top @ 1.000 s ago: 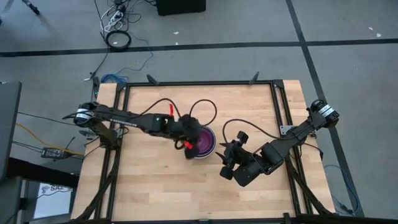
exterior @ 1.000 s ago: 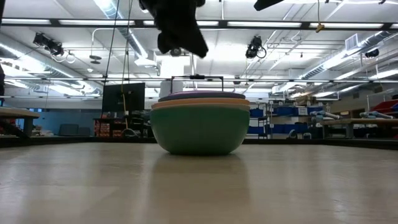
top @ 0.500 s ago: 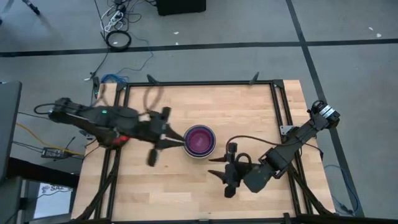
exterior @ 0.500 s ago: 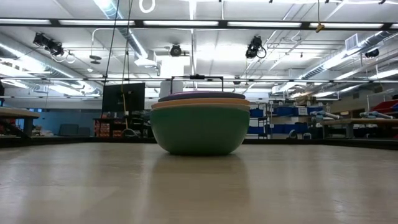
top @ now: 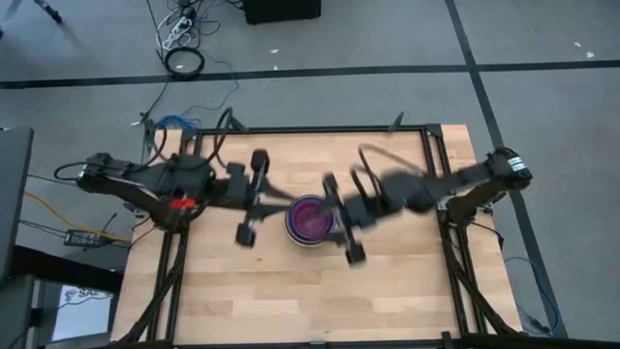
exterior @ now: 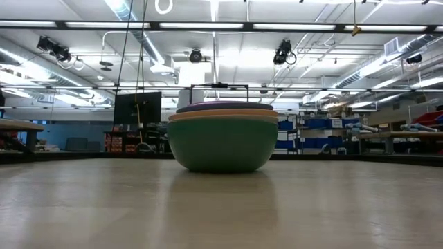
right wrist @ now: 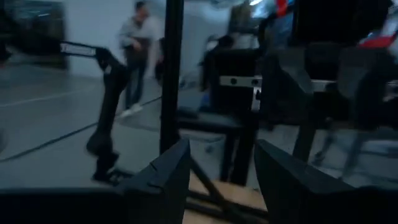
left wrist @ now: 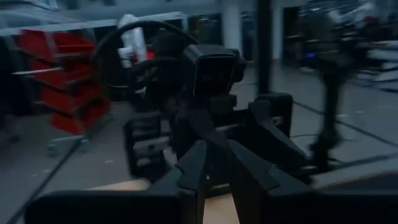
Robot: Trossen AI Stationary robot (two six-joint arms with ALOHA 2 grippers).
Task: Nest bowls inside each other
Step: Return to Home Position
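Note:
The bowls (top: 310,219) stand nested in one stack on the middle of the wooden table. In the high view the innermost one is magenta. The low view shows a teal outer bowl (exterior: 221,144) resting on its base, with an orange rim and a purple rim above it. My left gripper (top: 276,202) hangs high, just left of the stack. It points level toward the right, and its fingers (left wrist: 198,163) are open by a narrow gap with nothing between them. My right gripper (top: 325,219) hangs high over the stack's right side, pointing left, open and empty (right wrist: 221,162). Neither gripper shows in the low view.
A black frame (top: 310,129) runs around the table's edges. The two grippers face each other closely above the stack, and the left wrist view shows the right arm's gripper (left wrist: 211,74) straight ahead. A person (right wrist: 138,43) stands in the room beyond the table.
My left gripper has risen from just above the stack, drawn back toward the table's left and tipped up to level. My right gripper has risen from the near right, swung toward the stack and tipped up to level. The stack has stayed in place.

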